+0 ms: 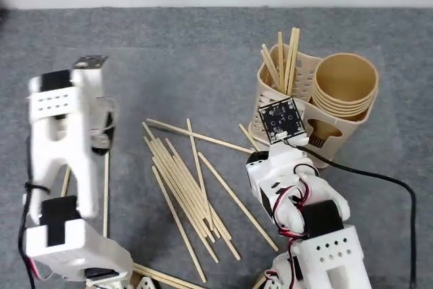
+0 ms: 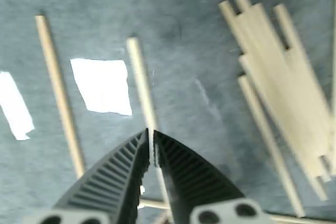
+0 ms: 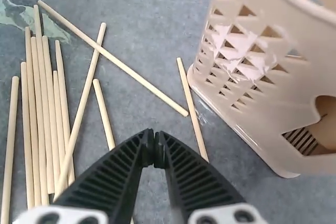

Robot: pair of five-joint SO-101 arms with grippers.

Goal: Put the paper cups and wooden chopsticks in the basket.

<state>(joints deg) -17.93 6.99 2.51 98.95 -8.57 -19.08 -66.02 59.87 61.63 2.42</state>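
While the wooden chopsticks (image 1: 186, 186) slant upper left to lower right mid-frame, the left end effector (image 2: 151, 138) is closed above one near-vertical chopstick (image 1: 106, 194). The right end effector (image 3: 154, 148) is clenched, empty.

Free passage over bare table (image 1: 203, 52) along the far side, from the left arm (image 1: 64, 133) across to the basket (image 1: 306, 76). Blocked at centre by loose chopsticks (image 1: 186, 181), fanned flat between the two arms, with no bare strip through the bundle. Blocked at far right by the basket, standing upright, with paper cups (image 1: 345, 82) stacked in the outer compartment and upright chopsticks (image 1: 292, 52) sticking up out of the inner one. Narrow gap only between right hand (image 3: 154, 153), jaws together, and the basket wall, crossed by a stray chopstick (image 3: 191, 108) flat on the table. Bare table beyond the right arm (image 1: 298, 187), crossed by a black cable (image 1: 369, 172). Left hand (image 2: 151, 136) closed above a single chopstick (image 2: 139, 82), with a second chopstick (image 2: 58, 93) near it.
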